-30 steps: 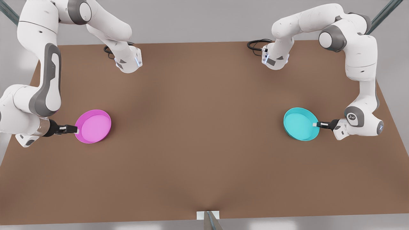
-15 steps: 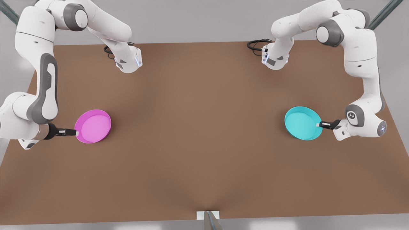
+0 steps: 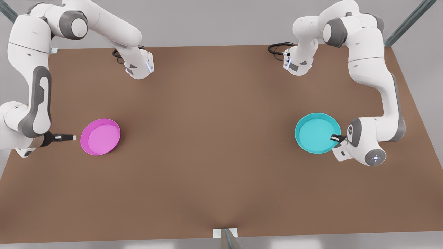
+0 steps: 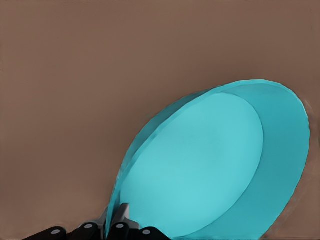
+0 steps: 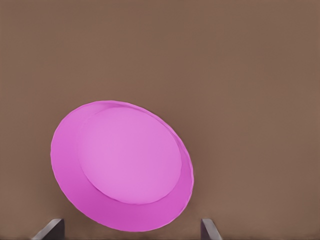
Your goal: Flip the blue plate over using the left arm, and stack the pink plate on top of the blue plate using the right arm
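Here the brown surface (image 3: 214, 155) is matte and plain, running out to pale grey walls behind, with thin dark struts in the far corners and a small white bracket at the middle of its near edge. Taking the blue plate (image 3: 316, 133) as landmark: it is a round, shallow turquoise dish with a low upright rim and a flat base, lying toward the front view's right, open side facing the camera. In the left wrist view the blue plate (image 4: 215, 165) looks tilted, its rim raised off the surface on the claw's side, though how far it is lifted cannot be told. The left claw (image 3: 335, 138) sits at the plate's rim on the side nearer the front view's right, and in its wrist view the left claw (image 4: 116, 226) is pinched tight on that rim, one finger inside and one outside. Well apart from the blue plate, toward the front view's left, the pink plate (image 3: 100, 136) rests flat on the surface, the same shape in magenta. The right claw (image 3: 73, 137) hangs just beside the pink plate, on the side away from the blue plate, not touching it; the right wrist view shows its fingers (image 5: 50, 230) spread wide, with the pink plate (image 5: 122, 165) lying ahead of them.
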Tool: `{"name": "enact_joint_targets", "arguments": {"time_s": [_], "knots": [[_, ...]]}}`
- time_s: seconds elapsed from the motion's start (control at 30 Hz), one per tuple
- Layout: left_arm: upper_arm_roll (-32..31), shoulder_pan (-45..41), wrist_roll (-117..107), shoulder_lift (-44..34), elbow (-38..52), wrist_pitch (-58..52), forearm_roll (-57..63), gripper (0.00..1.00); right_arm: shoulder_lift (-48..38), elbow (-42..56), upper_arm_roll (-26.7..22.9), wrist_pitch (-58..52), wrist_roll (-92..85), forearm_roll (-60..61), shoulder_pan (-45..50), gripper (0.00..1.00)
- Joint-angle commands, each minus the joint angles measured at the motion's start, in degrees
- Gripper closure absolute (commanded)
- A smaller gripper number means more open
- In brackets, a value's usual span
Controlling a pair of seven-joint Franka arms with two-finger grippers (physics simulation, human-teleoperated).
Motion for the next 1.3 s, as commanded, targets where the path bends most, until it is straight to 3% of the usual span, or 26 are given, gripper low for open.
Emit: {"name": "enact_joint_targets", "arguments": {"time_s": [0.0,0.17,0.43,0.8,1.27], "knots": [[0.0,-0.6,-0.6,0.0,0.1,-0.7,2.3,0.75,0.4,0.1,0.1,-0.1,0.2,-0.6,-0.1,0.00],[0.0,-9.5,-8.1,0.0,0.2,-4.7,9.1,0.75,3.2,0.1,0.1,1.7,1.3,2.6,-2.7,0.00],[0.0,-14.2,-10.2,0.6,2.2,-8.2,12.9,0.77,5.8,-1.1,0.2,4.6,1.3,3.8,-4.3,0.00],[-0.1,-24.5,-14.6,1.3,2.1,-15.0,28.6,0.77,5.2,-8.2,0.5,7.8,0.2,6.1,-5.6,0.00],[-0.1,-38.8,-32.0,4.9,2.0,-27.4,33.8,0.78,7.9,-8.2,0.5,14.5,-3.2,6.0,-5.3,0.00]]}}
